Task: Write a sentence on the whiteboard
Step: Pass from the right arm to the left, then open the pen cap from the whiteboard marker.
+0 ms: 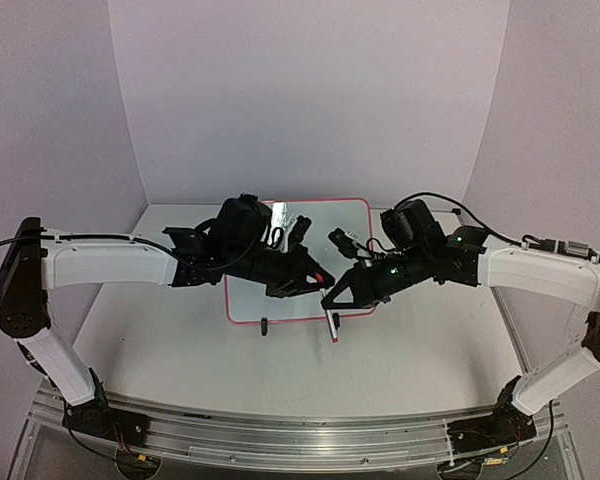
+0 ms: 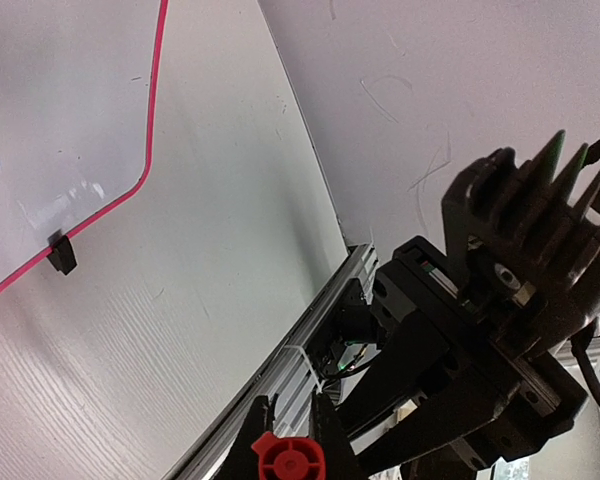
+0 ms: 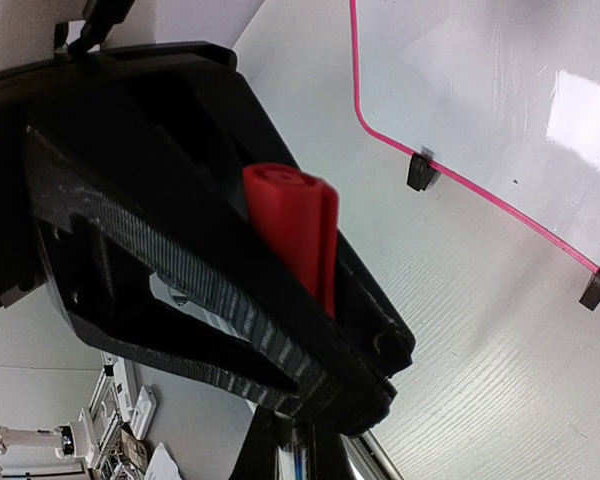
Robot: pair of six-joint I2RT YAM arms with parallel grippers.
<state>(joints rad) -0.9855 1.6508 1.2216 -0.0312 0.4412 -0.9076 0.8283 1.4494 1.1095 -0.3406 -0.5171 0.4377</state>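
Whiteboard on white table, lilac walls

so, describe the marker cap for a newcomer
Find the pink-framed whiteboard mid-table; over its near edge the left claw meets the right claw tip to tip. The cap is the short cylinder pinched in the left one, solid red where the marker in the right claw is mostly white.

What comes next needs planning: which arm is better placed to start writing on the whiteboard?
Right, probably. The right claw is shut on the marker body by the whiteboard's near edge, so it can write once uncapped. The left claw only pinches the red cap, suited to pulling it off.
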